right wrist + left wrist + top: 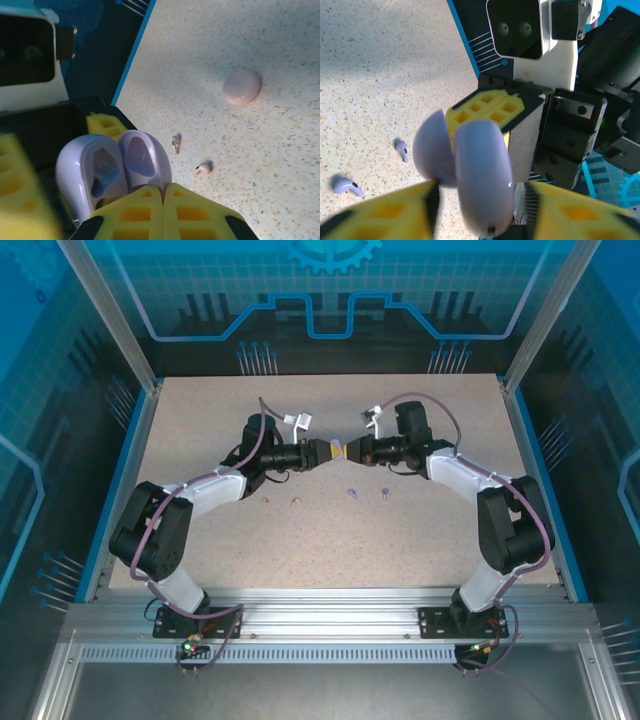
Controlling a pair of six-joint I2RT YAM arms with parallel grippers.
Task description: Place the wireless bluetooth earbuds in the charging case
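From above, the left gripper (323, 452) and right gripper (353, 452) meet over the middle of the speckled beige table (200, 420); two pale pink stemmed earbuds (294, 502) and two light purple stemmed earbuds (351, 493) lie loose nearer its near edge. The left wrist camera shows the left fingers opening around the light purple round plastic charging case (482, 175), which is hinged open. In the right wrist camera the right fingers are pressed together at its lid rim and seem to pinch it; I would lay the case flat, wells upward, before fetching a purple bud.

Two pink earbuds (175, 143) (203, 169), two purple earbuds (401, 148) (346, 186) — one purple case (115, 165), one pink case (242, 86); two arms (200, 488) (462, 472).
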